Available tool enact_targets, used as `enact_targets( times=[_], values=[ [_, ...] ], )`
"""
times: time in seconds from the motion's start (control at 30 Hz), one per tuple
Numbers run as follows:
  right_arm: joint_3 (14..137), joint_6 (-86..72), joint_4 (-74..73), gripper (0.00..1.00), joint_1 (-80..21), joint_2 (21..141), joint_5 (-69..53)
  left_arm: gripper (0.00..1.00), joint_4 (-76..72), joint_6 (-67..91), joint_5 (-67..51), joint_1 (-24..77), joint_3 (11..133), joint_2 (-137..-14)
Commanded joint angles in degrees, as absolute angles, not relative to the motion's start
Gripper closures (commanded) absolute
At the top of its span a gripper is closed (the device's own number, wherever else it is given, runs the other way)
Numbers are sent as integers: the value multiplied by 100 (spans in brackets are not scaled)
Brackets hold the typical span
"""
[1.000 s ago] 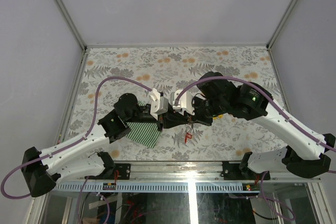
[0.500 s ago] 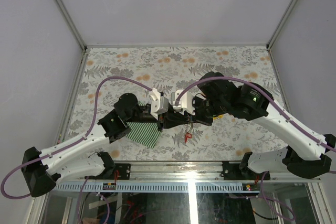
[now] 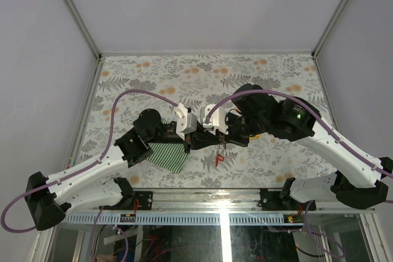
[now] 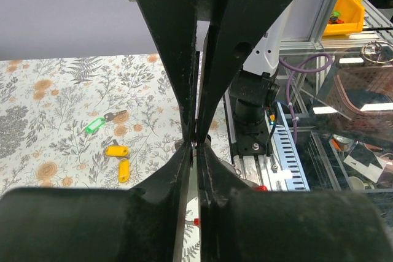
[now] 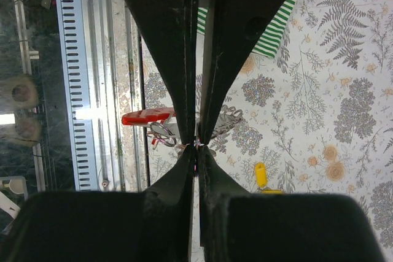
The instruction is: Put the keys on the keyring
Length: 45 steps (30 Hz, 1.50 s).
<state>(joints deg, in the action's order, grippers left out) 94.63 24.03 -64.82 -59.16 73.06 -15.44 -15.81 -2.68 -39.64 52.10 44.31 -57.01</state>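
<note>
Right pincer [image 5: 196, 144] pinching keyring [image 5: 147, 116], striped cloth [image 5: 282, 23], keys [image 5: 261, 174] nearby

A green-and-white striped cloth [image 3: 167, 156] lies on a table [image 3: 202, 72] whose grey-leaf and orange-flower print spreads away from the cloth on its far and right sides. Nearer than the cloth, just past the table's edge, a pale slotted cable duct [image 3: 184, 218] runs along a metal rail, and plain pale walls [image 3: 202, 4] rise well beyond the cloth. A yellow bin [image 4: 344, 13] sits among metal framing off the table; where it lies from the cloth cannot be told.
</note>
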Motion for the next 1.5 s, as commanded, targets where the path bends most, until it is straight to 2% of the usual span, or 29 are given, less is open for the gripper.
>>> enact_targets(
  times=[0.0, 0.1, 0.2, 0.5, 0.67, 1.07, 1.23, 1.47],
  values=[
    [9536, 2408, -6163, 100, -5968, 7167, -1467, 94, -1629, -353, -3951, 5239, 4568, -5642],
    [9521, 2408, -6125, 100, -5965, 7142, -1450, 100, -1603, -357, -3932, 5245, 4554, -5640],
    [9489, 2376, -6065, 100, -5967, 7100, -1437, 100, -1593, -346, -3846, 5239, 4543, -5638],
    [9012, 1679, -5082, 69, -5964, 6576, -549, 100, -2194, -20, -3147, 5240, 4098, -5341],
    [8194, 470, -3802, 62, -5965, 5884, 20, 100, -2930, 235, -2695, 5240, 3688, -5091],
    [5938, -2531, -1096, 56, -5966, 4706, 103, 100, -4046, 486, -2423, 5239, 2993, -4597],
    [5344, -2661, -302, 56, -5962, 4284, -165, 100, -4288, 497, -2519, 5240, 2842, -4429],
    [5103, -2619, 75, 56, -5967, 4036, -447, 100, -4329, 478, -2781, 5240, 2851, -4413]
  ],
)
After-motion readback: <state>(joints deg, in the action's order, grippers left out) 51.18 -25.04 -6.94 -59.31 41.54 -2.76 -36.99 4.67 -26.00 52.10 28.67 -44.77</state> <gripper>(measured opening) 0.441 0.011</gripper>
